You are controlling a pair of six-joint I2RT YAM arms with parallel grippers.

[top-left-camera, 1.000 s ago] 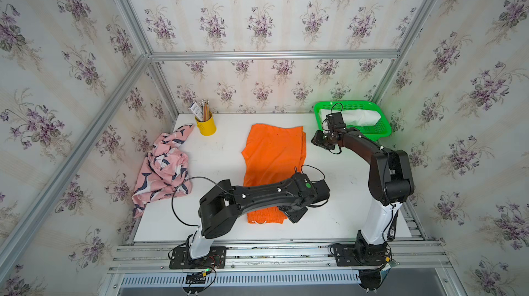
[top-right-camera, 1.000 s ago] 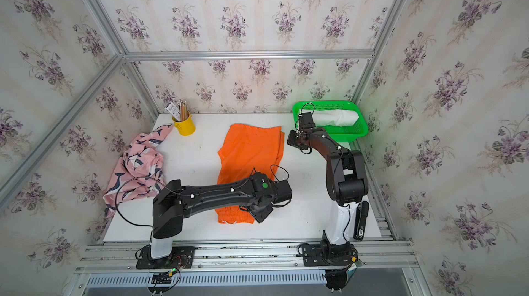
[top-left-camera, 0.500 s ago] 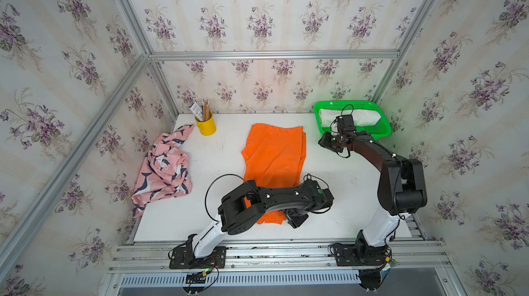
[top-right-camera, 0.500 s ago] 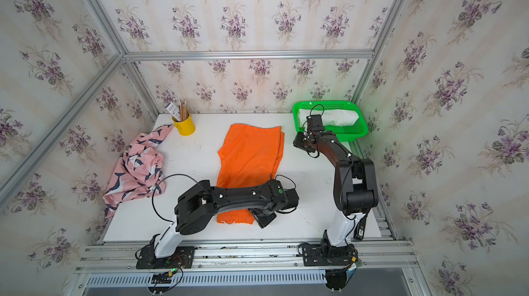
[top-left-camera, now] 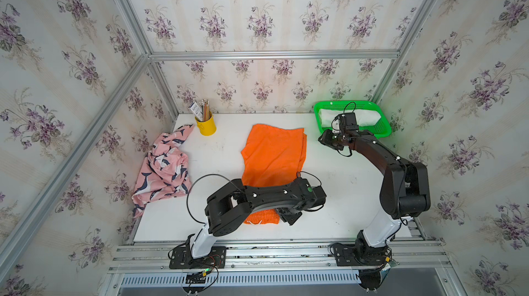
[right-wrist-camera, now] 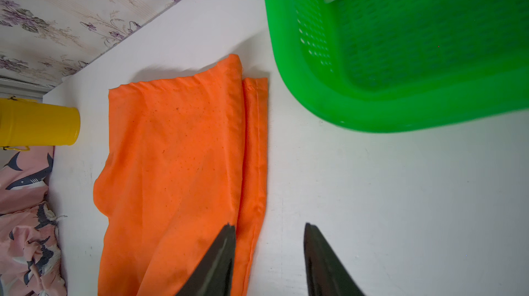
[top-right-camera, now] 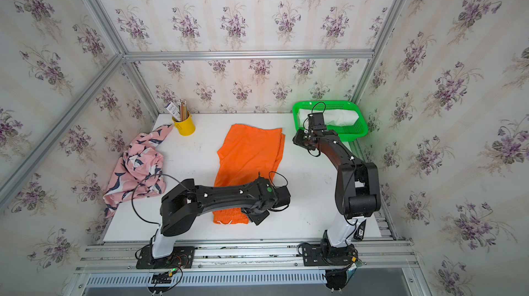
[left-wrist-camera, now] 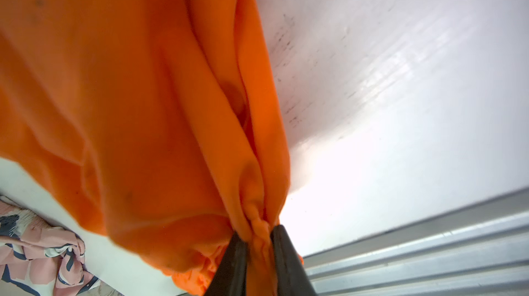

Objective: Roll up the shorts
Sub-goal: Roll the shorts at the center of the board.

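No lettering, label or number can be read here.

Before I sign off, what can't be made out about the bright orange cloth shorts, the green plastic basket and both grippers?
Bright orange cloth shorts: near part under the left arm in both top views.
Left gripper: left wrist view shows only its fingertips, shut on the shorts.
White cloth in the green plastic basket: partly behind the right wrist in both top views.
Right gripper: open, fingers cut off by the right wrist view's edge.
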